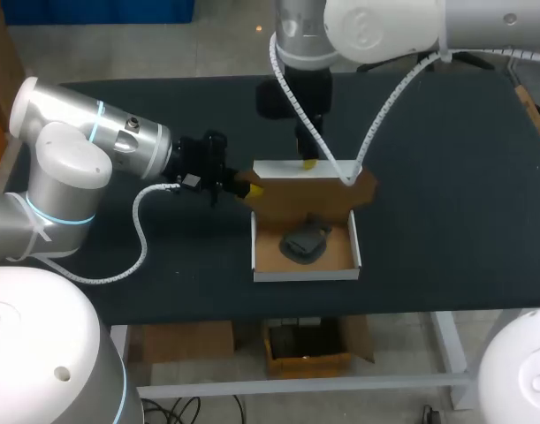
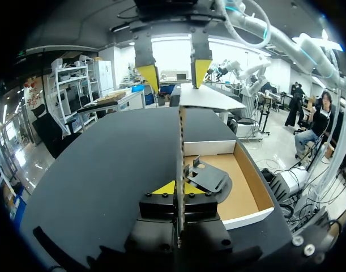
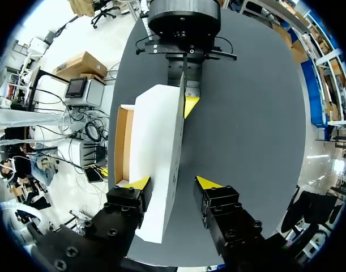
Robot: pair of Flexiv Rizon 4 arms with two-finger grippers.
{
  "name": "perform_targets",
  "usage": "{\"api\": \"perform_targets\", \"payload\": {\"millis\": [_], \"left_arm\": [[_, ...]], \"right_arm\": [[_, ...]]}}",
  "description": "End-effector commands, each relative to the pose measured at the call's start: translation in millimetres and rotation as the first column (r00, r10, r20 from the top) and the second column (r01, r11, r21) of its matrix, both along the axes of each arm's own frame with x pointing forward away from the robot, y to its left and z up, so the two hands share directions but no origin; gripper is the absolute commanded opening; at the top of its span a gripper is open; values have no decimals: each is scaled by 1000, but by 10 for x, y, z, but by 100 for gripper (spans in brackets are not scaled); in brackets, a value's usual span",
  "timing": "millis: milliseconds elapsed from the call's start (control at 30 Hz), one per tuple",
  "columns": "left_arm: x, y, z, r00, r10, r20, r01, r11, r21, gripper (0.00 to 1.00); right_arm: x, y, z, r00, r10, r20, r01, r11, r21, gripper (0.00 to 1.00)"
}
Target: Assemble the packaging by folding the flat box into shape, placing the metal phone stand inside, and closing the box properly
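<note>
The side flap (image 2: 181, 141) of the box (image 1: 305, 276) is held tightly between the fingers of the left gripper (image 2: 176, 188). The upright lid (image 3: 161, 147) is straddled by the right gripper (image 3: 174, 182), with its fingers apart. The phone stand (image 1: 303, 244) is laid inside the box.

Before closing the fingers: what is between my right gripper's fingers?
The box lid, standing edge-on between the right gripper's open fingers, in the right wrist view.

In your right wrist view, the raised lid (image 3: 161, 164) standing between the jaws of the right gripper (image 3: 174, 182) hides the phone stand (image 1: 303, 244) and most of the box (image 3: 124, 141) floor beyond it. The head view shows only one of that gripper's yellow tips. The flap (image 2: 182, 147) pinched in the left gripper (image 2: 181, 190) leaves most of its fingertips in view.
</note>
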State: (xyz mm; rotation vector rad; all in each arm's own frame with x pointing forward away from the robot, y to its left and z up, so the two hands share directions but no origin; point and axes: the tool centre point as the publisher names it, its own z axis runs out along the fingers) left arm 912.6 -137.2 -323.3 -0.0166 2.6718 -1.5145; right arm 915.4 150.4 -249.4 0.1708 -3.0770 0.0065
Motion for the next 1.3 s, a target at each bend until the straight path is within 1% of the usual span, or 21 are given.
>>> {"api": "perform_targets", "payload": {"millis": [33, 633, 867, 967, 1067, 1100, 1133, 1300], "left_arm": [[3, 1, 0, 1000, -1, 0, 1, 1000, -1, 0], [3, 1, 0, 1000, -1, 0, 1, 1000, -1, 0], [3, 1, 0, 1000, -1, 0, 1, 1000, -1, 0], [3, 1, 0, 1000, -1, 0, 1, 1000, -1, 0], [3, 1, 0, 1000, -1, 0, 1, 1000, -1, 0], [3, 1, 0, 1000, -1, 0, 1, 1000, -1, 0], [3, 1, 0, 1000, -1, 0, 1, 1000, -1, 0], [3, 1, 0, 1000, -1, 0, 1, 1000, -1, 0]], "right_arm": [[17, -6, -31, 1000, 1, -5, -1, 1000, 4, 47], [39, 33, -154, 999, -4, -39, 4, 1000, -2, 47], [49, 38, -166, 999, -6, -43, 6, 1000, -5, 44], [54, 44, -189, 999, -6, -47, 6, 1000, -7, 38], [59, 46, -201, 999, -7, -52, 6, 1000, -8, 26], [60, 48, -207, 999, -7, -53, 6, 1000, -8, 19], [60, 48, -209, 999, -7, -54, 7, 1000, -8, 1], [49, 46, -216, 999, -13, -48, 13, 1000, -12, 0]]}}
